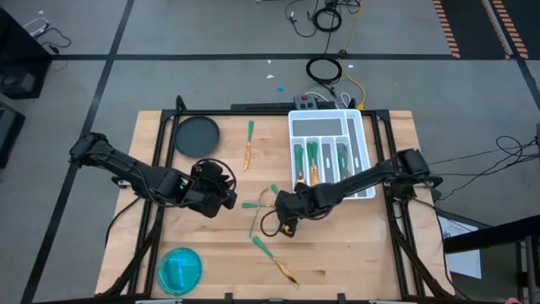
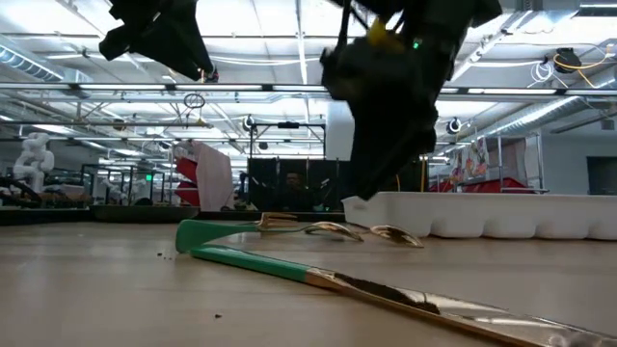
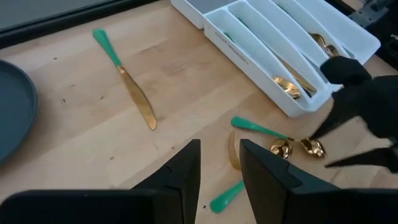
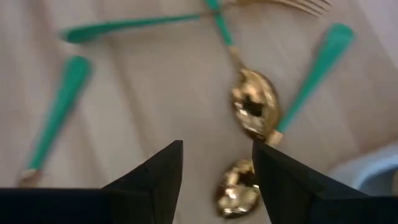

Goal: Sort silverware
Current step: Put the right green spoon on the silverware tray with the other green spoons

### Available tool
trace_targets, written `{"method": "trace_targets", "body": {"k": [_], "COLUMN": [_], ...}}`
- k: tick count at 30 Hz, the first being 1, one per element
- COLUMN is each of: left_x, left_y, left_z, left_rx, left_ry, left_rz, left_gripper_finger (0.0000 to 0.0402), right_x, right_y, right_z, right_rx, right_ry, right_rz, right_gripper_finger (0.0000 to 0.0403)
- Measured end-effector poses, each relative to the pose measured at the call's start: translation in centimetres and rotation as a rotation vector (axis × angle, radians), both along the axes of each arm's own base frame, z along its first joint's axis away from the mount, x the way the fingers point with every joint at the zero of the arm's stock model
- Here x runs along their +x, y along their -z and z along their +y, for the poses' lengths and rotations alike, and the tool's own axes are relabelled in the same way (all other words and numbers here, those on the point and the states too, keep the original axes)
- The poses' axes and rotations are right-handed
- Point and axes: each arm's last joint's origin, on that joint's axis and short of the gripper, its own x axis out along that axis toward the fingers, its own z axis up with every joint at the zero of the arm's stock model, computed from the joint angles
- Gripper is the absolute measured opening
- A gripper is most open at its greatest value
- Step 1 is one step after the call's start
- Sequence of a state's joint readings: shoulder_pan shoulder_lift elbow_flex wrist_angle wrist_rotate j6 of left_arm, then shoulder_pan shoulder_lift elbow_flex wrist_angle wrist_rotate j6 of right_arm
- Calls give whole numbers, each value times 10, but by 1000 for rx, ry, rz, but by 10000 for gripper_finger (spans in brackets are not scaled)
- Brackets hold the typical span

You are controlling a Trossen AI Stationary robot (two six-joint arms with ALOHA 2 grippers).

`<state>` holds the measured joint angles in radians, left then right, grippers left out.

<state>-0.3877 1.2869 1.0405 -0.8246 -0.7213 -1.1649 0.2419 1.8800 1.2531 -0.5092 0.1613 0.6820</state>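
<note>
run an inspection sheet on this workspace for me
surface: wooden table, a few dark specks
job's things: several pieces already in the white tray; spoons loose beside it; a knife lies apart; another piece near the front edge
clutter: dark plate, blue bowl
grippers: left gripper empty, parted, off the table; right gripper open over the spoons
cables: coiled on the floor behind the table
surroundings: lab room, shelving, ceiling lights
</note>
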Motion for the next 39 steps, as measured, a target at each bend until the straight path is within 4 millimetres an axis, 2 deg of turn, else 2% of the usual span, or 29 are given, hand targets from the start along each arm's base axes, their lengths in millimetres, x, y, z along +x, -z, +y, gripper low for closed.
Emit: {"method": "trace_targets", "body": {"k": [6,10,15,21,25,31,39], "left_x": [0,0,0,0,0,0,0], "left_y": [0,0,0,0,0,0,1], "left_z": [0,0,-1,-1,-1,-1,-1], "left_rx": [-3,-2,-11,-24,-24,-24,-23], "left_ry": [3,3,7,15,16,16,16], "left_rz": [1,2,4,10,10,11,13], "left_gripper_finger": [118,118,118,118,118,118,118], "right_x": [14,19,14,8,3,-1,-2], "right_y": [2,11,21,24,25,28,26], "right_z": [-10,-16,-20,-20,-19,-20,-8], "right_rx": [-17,-14,-10,-3,22,44,87], "right_ry": [65,98,147,147,168,172,136], "right_rz": [25,46,135,208,265,318,325], "right_gripper_finger": [183,183,182,177,134,17,2]}}
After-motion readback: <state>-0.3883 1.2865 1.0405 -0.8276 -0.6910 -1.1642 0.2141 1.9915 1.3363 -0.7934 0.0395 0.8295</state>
